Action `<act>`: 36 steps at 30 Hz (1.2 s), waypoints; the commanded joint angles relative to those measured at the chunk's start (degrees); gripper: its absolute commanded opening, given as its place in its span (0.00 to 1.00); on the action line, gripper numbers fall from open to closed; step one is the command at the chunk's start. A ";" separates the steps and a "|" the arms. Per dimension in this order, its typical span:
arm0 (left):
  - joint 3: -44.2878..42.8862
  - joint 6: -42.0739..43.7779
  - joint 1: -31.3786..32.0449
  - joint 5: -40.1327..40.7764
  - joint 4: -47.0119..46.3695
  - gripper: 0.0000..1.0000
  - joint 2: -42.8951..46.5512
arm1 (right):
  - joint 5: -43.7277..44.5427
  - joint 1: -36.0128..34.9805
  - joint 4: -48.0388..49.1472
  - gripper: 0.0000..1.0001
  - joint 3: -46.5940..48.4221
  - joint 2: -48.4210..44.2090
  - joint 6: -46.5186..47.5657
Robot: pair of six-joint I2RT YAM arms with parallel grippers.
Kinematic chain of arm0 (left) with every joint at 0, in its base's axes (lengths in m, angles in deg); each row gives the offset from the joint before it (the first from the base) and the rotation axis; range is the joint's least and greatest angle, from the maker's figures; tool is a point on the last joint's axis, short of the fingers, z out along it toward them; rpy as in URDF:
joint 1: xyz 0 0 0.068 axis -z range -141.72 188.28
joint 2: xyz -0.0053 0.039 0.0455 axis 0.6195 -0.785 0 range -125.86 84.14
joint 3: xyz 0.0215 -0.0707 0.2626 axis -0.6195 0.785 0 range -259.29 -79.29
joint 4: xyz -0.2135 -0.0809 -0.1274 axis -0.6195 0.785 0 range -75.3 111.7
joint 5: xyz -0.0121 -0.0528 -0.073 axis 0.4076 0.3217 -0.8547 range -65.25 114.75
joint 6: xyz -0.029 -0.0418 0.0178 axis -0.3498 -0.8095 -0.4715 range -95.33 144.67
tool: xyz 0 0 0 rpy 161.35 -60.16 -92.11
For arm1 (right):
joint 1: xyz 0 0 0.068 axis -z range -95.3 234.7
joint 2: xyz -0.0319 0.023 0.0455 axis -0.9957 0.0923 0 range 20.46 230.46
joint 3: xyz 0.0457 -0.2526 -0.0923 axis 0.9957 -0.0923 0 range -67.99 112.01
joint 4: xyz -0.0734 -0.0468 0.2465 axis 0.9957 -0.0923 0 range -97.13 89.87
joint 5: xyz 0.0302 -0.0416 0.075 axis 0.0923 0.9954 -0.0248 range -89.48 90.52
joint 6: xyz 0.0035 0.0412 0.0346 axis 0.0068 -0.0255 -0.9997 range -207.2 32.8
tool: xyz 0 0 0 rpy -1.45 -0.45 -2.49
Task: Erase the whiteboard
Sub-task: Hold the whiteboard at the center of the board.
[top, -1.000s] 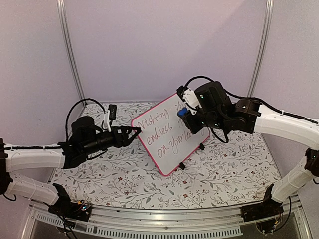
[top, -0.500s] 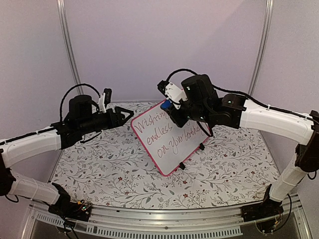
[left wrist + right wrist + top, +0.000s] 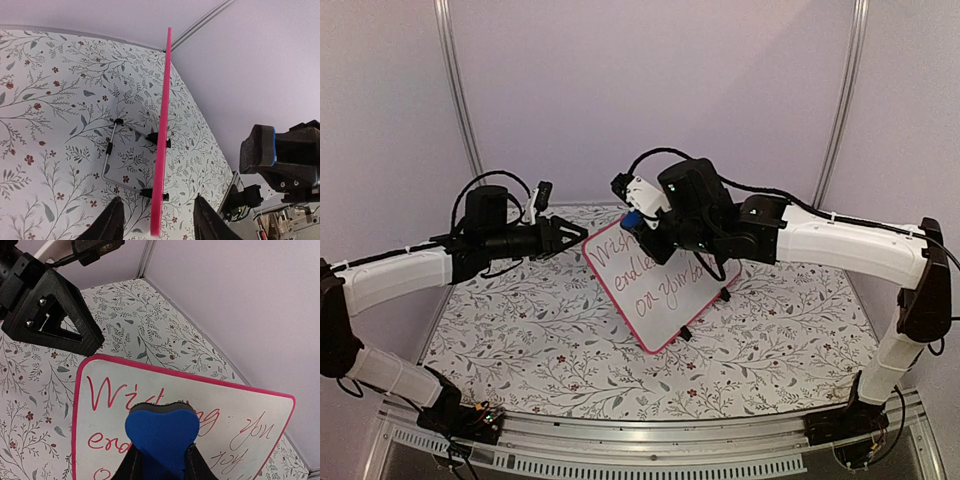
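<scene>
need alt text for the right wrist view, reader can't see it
The right claw holds a blue heart-shaped eraser over a pink-framed whiteboard covered in red handwriting. The black left claw sits at upper left, near the board's corner, above a floral-patterned table.

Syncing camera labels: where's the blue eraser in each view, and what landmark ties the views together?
Top external: blue eraser at centre, held in the right gripper, at the whiteboard's top edge.
Left wrist: right edge, mid-height, to the right of the board, which is seen edge-on.
Right wrist: bottom centre, in front of the red writing.
Shared landmark: the whiteboard's pink frame, visible in all three.
</scene>
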 commanded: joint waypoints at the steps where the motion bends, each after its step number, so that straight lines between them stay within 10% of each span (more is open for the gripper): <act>1: 1.87 -3.12 -4.06 -6.99 -5.61 0.44 -1.25 | 0.18 -0.63 0.71 0.14 4.12 3.69 1.03; 36: -0.11 -4.04 -3.23 -11.01 -9.82 0.42 -7.69 | -0.81 -0.74 0.61 0.15 5.16 5.57 -2.32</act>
